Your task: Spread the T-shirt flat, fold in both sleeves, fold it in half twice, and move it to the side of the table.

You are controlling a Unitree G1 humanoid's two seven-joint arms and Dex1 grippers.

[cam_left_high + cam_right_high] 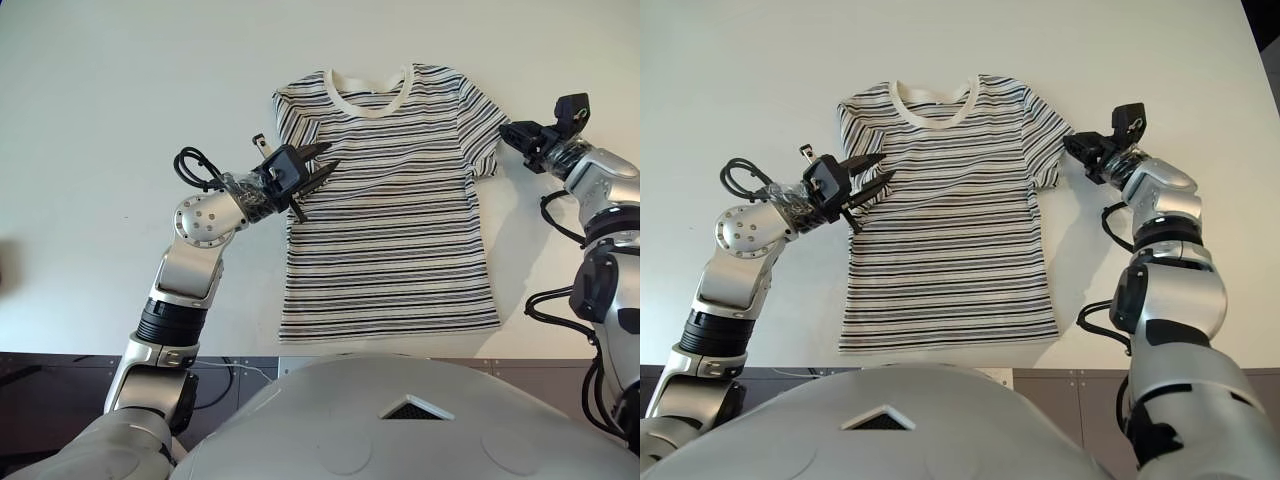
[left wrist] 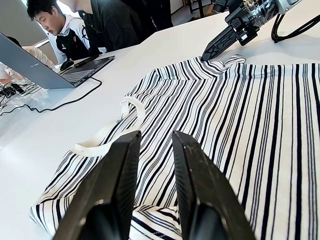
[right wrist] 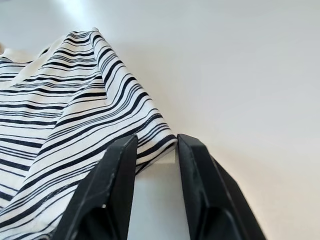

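Observation:
A black-and-white striped T-shirt (image 1: 390, 210) lies spread on the white table (image 1: 110, 90), its cream collar (image 1: 370, 98) at the far side. My left gripper (image 1: 322, 160) hovers just over the shirt's left edge below the shoulder. Its fingers stand open a little with nothing between them, and the left sleeve lies bunched inward on the body (image 2: 150, 220). My right gripper (image 1: 507, 133) is at the outer edge of the right sleeve (image 3: 100, 110). It is open, low on the table, with the sleeve's hem (image 3: 162, 145) lying at its fingertips (image 3: 129, 145).
The table's front edge (image 1: 100, 352) runs just below the shirt's hem. An open laptop (image 2: 45, 70) and a cable (image 2: 60, 105) sit at the table's far end, with people seated behind them. Bare tabletop surrounds the shirt on both sides.

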